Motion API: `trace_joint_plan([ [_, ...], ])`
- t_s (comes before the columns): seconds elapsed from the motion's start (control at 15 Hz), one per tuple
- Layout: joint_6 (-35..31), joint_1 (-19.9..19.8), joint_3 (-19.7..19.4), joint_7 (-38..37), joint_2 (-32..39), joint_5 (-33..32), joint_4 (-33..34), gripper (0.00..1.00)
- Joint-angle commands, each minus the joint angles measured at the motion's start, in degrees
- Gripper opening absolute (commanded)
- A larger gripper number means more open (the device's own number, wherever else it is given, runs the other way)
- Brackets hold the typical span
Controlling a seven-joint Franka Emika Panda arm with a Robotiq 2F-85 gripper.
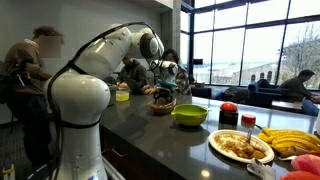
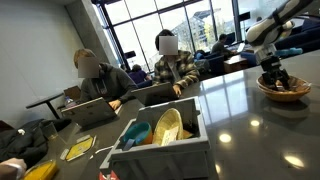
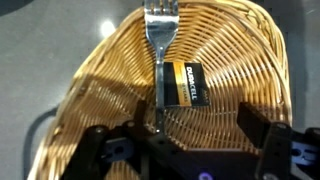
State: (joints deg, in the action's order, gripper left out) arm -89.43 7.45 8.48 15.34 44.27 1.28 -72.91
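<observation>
A woven wicker basket (image 3: pixel 230 60) fills the wrist view. In it lie a silver fork (image 3: pixel 159 45), tines toward the far rim, and a black and copper Duracell battery (image 3: pixel 184 85) beside the fork's handle. My gripper (image 3: pixel 175 140) reaches down into the basket, open, its two dark fingers (image 3: pixel 256 126) spread wide with nothing between them. The fork handle runs down near the left finger. In both exterior views the gripper (image 1: pixel 165 85) (image 2: pixel 272 72) reaches into the basket (image 1: pixel 163 104) (image 2: pixel 284 90) on the dark counter.
On the counter stand a green bowl (image 1: pixel 190 115), a plate of food (image 1: pixel 240 148), bananas (image 1: pixel 292 141) and a red-lidded jar (image 1: pixel 229 113). A grey bin (image 2: pixel 165 150) holds a teal bowl and a wicker basket. People sit with laptops (image 2: pixel 95 108) close behind.
</observation>
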Motion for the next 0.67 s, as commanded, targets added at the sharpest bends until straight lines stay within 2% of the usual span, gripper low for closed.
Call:
trace_joint_plan([
  [0.0, 0.6, -0.1, 0.2, 0.6, 0.7, 0.2, 2.1, 0.61],
  [0.47, 0.4, 0.7, 0.0, 2.0, 0.1, -1.7, 3.3, 0.06],
  [0.6, 0.2, 1.1, 0.0, 2.5, 0.0, -2.3, 3.7, 0.00],
])
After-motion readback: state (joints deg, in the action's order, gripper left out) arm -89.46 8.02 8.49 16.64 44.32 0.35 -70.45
